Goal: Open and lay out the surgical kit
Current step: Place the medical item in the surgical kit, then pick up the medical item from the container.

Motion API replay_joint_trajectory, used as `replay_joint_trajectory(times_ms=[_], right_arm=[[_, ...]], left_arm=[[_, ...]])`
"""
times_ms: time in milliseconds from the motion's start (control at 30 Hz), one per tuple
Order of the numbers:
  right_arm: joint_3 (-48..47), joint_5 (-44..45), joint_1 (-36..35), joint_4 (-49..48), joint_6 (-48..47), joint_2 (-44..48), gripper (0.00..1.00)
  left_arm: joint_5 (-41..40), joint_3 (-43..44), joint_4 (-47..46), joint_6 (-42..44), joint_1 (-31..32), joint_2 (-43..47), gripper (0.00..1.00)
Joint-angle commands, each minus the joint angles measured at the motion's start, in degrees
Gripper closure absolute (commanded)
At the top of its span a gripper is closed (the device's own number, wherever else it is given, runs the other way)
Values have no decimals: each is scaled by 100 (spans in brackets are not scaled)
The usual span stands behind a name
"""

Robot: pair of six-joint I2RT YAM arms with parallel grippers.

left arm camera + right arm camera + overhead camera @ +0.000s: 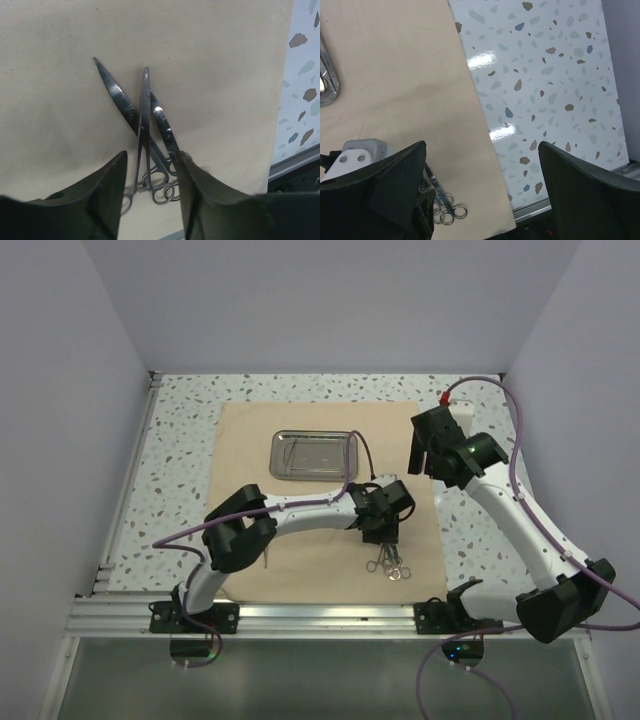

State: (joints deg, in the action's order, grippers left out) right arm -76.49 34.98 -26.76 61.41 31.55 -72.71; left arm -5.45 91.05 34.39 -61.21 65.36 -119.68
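One tan cloth wrap covers part of the speckled surface. One steel tray rests on the cloth. Three ring-handled instruments lie bunched together, with their rings between the two left fingers and their three tips fanned out ahead of them. The right fingers also number two.

Bare cloth wrap left of steel tray; left arm and instruments across its near right.

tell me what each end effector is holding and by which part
Nothing: left end effector open astride the instruments on the cloth, right end effector open, empty.
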Motion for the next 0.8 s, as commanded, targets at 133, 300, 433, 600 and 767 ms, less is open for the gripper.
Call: replay_joint_trajectory(times_ms=[133,300,433,600,767], right_arm=[[-76,211,145,117,27,213,1],[-437,141,189,196,-79,160,2],[-630,-52,198,249,-184,169,2],[-587,-395,198,328,-228,230,2],[-367,-606,207,442,-193,310,2]], left_arm=[[-385,1072,540,442,-137,120,32],[-597,1223,885,1478,-839,585,34],[-1000,1020,735,2910,-1455,718,32],[-1433,801,421,3993,-2429,375,34],[-1107,1002,68,4389,-3169,-10,35]])
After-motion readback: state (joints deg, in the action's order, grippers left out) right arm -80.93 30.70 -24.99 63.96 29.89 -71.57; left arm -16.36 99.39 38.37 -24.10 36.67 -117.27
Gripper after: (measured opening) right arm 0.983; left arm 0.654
